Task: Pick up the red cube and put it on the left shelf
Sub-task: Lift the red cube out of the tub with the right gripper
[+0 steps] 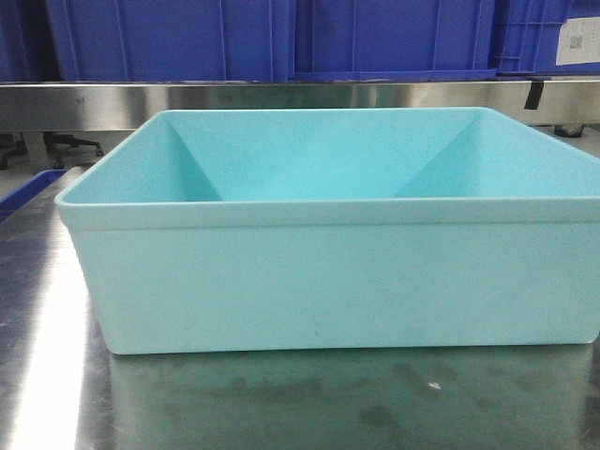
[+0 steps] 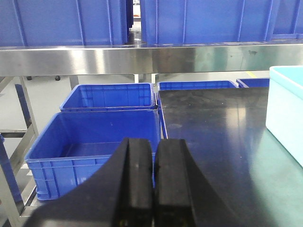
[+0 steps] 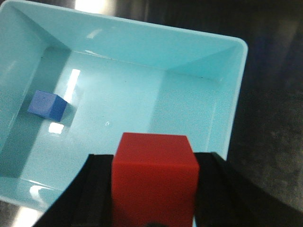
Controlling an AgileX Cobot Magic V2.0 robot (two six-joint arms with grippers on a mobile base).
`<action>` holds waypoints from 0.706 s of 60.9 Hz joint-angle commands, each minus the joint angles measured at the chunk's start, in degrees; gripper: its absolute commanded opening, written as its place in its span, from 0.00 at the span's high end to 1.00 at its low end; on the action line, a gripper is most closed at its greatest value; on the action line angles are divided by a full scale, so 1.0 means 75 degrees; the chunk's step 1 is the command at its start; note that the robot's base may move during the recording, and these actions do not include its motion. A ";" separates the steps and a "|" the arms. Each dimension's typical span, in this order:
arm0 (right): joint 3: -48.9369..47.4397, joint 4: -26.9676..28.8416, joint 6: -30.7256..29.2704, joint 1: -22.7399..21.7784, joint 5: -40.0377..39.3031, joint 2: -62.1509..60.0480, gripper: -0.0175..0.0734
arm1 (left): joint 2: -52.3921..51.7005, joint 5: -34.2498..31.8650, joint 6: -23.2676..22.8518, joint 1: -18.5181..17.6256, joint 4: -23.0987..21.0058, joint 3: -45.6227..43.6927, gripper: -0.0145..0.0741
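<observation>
Starting from the left side of the teal tub (image 1: 328, 281), what do you see? asks Ana.

Well to the left of the tub and lower down, open blue crates (image 2: 94, 137), says Ben. The left gripper (image 2: 152, 189) points level toward them. Its two black fingers (image 2: 135, 179) are pressed nearly together, with only a thin slit between them and nothing in it.

Ana: And behind the tub?

Ben: The left shelf (image 2: 142, 59). Its brushed steel front rail runs across behind the tub and on past the tub's left side. More blue crates (image 1: 169, 37) stand on it, above the tub's rim.

Ana: What is the tub sitting on?

Ben: A dark, shiny steel table top (image 2: 213, 132), which shows in front of the tub and to its left.

Ana: Anything inside the tub?

Ben: A small blue cube (image 3: 46, 105) lies on the floor of the tub, close to the left wall as the right wrist view shows it.

Ana: And the red cube (image 3: 154, 172)?

Ben: It is above the tub, over the near wall in that same view. The right gripper (image 3: 154, 203) has it. The black fingers (image 3: 94, 189) are spread just to the cube's width and press on its two opposite sides.

Ana: Does the red cube touch the tub?

Ben: I cannot tell from these views.
</observation>
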 commanded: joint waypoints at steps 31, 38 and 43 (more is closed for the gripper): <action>0.4414 -0.0842 -0.0083 0.0019 -0.1650 -0.7429 0.60 | -0.0112 -0.0671 -0.0007 -0.0009 -0.0037 0.0177 0.72; 0.4815 -0.0842 -0.0083 0.0019 -0.1650 -0.8099 0.60 | -0.0112 -0.0671 -0.0007 -0.0009 -0.0037 0.0177 0.72; 0.4938 -0.0842 -0.0083 0.0019 -0.1667 -0.8256 0.60 | -0.0112 -0.0671 -0.0007 -0.0009 -0.0037 0.0177 0.72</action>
